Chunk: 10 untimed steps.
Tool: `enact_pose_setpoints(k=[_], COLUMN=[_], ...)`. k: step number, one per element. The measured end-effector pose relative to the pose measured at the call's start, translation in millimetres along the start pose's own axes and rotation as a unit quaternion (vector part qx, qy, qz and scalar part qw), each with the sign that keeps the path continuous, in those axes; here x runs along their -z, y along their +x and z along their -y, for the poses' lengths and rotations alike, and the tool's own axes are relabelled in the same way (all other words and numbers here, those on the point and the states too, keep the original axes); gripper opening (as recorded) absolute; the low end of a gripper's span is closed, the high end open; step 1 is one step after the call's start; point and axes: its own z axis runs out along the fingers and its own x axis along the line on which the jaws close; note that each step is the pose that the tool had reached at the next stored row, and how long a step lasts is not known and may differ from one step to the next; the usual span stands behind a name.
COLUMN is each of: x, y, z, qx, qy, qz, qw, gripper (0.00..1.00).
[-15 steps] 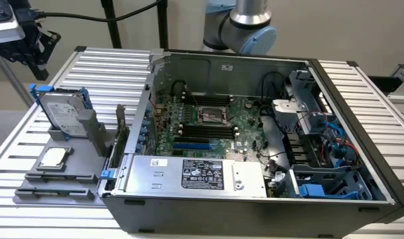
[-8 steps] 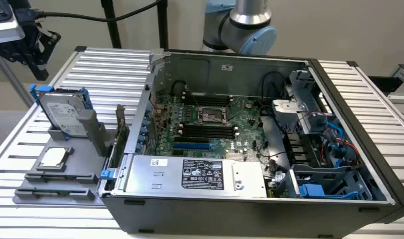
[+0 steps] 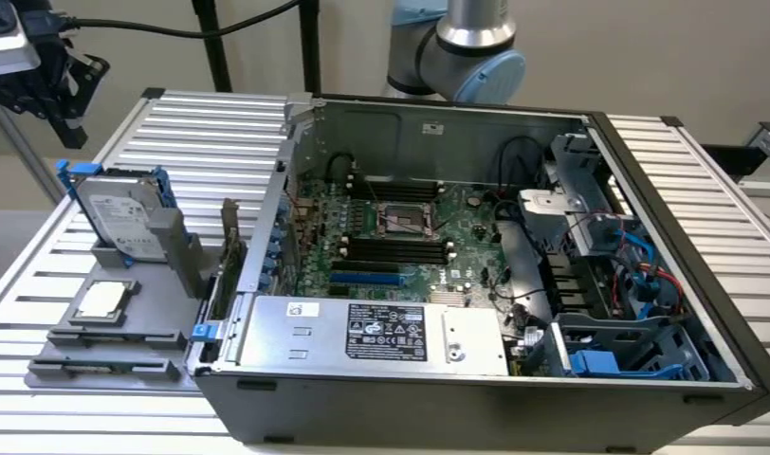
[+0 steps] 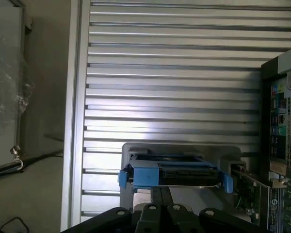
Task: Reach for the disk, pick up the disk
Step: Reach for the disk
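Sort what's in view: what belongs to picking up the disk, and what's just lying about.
For the job: disk, upright in its blue bracket; gripper, shut, apart from the disk.
Lying about: grey stand; CPU chip; open computer case; silver box inside it; slatted table.

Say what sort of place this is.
Likely a robotics lab bench: an opened desktop PC case on a slatted aluminium table, a hard drive standing in a grey fixture beside it.
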Motion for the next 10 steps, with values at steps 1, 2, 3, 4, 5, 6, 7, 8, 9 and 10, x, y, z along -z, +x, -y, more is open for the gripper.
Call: enact_pose_setpoints(k=[1, 2, 3, 4, 5, 6, 7, 8, 9, 10], x=[0.0, 0.0, 0.0, 0.0, 0.0, 0.0, 0.0, 0.0, 0.0, 0.0], y=[1.1, 1.2, 1.2, 1.2, 1.2, 1.2, 1.3, 1.3, 1.3, 1.3], z=[-0.1, -0.2, -0.2, -0.2, -0.2, -0.2, -0.2, -0.3, -0.5, -0.5], qx=[0.000, 0.000, 0.000, 0.000, 0.000, 0.000, 0.001, 0.005, 0.012, 0.021], qy=[0.0001, 0.0002, 0.0002, 0.0002, 0.0002, 0.0002, 0.0002, 0.0002, 0.0002, 0.0002], qz=[0.0000, 0.0000, 0.0000, 0.0000, 0.0000, 0.0000, 0.0000, 0.0001, -0.0001, -0.0004], qw=[1.0000, 1.0000, 1.0000, 1.0000, 1.0000, 1.0000, 1.0000, 1.0000, 0.9999, 0.9998], gripper=[0.11, 0.11, 0.11, 0.11, 0.11, 0.11, 0.11, 0.11, 0.11, 0.11])
